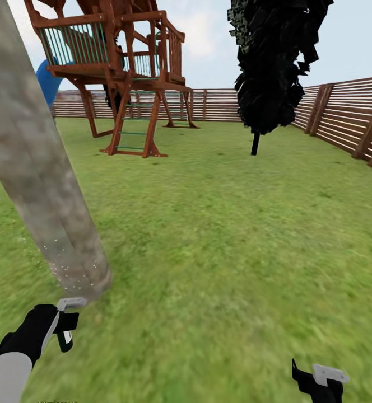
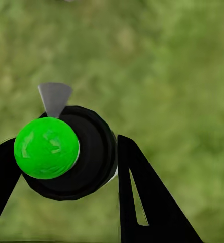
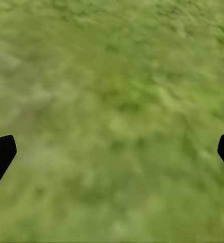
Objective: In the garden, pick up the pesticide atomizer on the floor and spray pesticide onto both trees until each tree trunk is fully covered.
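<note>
Gripping the pesticide atomizer point(image 2: 66, 154), a black round-bodied bottle with a bright green ball cap and a grey nozzle, my left gripper point(image 2: 61, 167) has its black fingers closed against its sides. From the head view my left gripper point(image 1: 63, 324) sits low on the grass, just below the flared base of the thick mottled beige-grey tree trunk point(image 1: 37, 168), which leans across that side; small white specks dot the trunk near its foot. My right gripper point(image 1: 319, 382) hangs low on the other side, its black fingertips point(image 3: 1, 152) spread wide with nothing between them over the green lawn point(image 1: 225, 235). Farther off stand a dark thin-stemmed conifer point(image 1: 273, 61), a brown wooden play tower point(image 1: 124, 67) and the brown slat fence point(image 1: 348, 112).
</note>
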